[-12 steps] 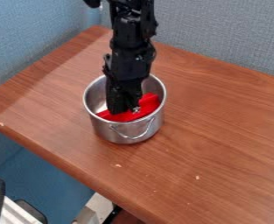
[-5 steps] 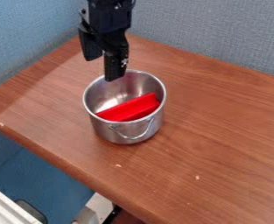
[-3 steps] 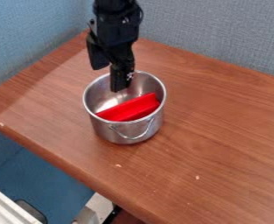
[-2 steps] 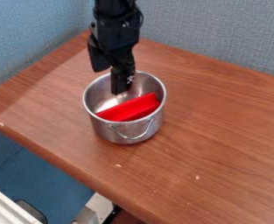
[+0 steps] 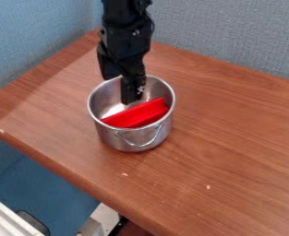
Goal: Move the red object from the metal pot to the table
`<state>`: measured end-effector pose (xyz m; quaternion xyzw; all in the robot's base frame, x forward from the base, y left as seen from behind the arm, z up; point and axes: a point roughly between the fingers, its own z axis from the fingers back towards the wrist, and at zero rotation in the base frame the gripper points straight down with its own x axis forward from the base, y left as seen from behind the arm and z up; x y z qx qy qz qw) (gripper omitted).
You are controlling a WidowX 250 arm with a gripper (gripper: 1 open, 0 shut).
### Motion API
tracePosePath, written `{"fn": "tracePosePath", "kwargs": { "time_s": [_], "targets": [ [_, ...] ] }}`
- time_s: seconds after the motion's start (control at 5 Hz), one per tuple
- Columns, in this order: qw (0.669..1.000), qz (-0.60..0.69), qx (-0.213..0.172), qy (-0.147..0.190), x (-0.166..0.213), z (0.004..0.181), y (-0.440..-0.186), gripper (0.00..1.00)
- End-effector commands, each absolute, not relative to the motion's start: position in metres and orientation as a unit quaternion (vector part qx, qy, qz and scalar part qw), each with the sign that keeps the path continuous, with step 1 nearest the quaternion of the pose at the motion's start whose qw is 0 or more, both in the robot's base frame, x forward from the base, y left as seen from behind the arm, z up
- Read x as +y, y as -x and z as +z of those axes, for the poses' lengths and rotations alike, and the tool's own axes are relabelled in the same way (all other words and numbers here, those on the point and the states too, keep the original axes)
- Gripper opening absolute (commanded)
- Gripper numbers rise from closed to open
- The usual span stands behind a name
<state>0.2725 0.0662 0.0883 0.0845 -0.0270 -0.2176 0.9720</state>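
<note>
The red object (image 5: 137, 113), a flat bright red block, lies slanted inside the metal pot (image 5: 130, 135), one end against the right wall. The shiny pot stands on the reddish-brown table (image 5: 221, 157), its wire handle facing the front. My black gripper (image 5: 122, 84) hangs open just above the pot's back-left rim, fingertips dipping toward the opening. Nothing is between its fingers, and it does not touch the block.
A blue wall rises behind the table. The table's left and front edges drop off to the floor. Bare wood stretches to the right and in front of the pot.
The gripper has moved right and down from above the pot's far left to just over its rim. It stayed open. The block and pot have not moved.
</note>
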Motion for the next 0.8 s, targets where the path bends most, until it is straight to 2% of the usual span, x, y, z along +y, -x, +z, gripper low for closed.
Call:
{"fn": "tracePosePath", "kwargs": {
  "time_s": [0.0, 0.6],
  "targets": [
    [0.969, -0.225, -0.037, -0.097, 0.066, 0.087, -0.276, 1.00],
    [0.971, -0.216, -0.036, -0.092, 0.067, 0.061, -0.279, 1.00]
  ]
}}
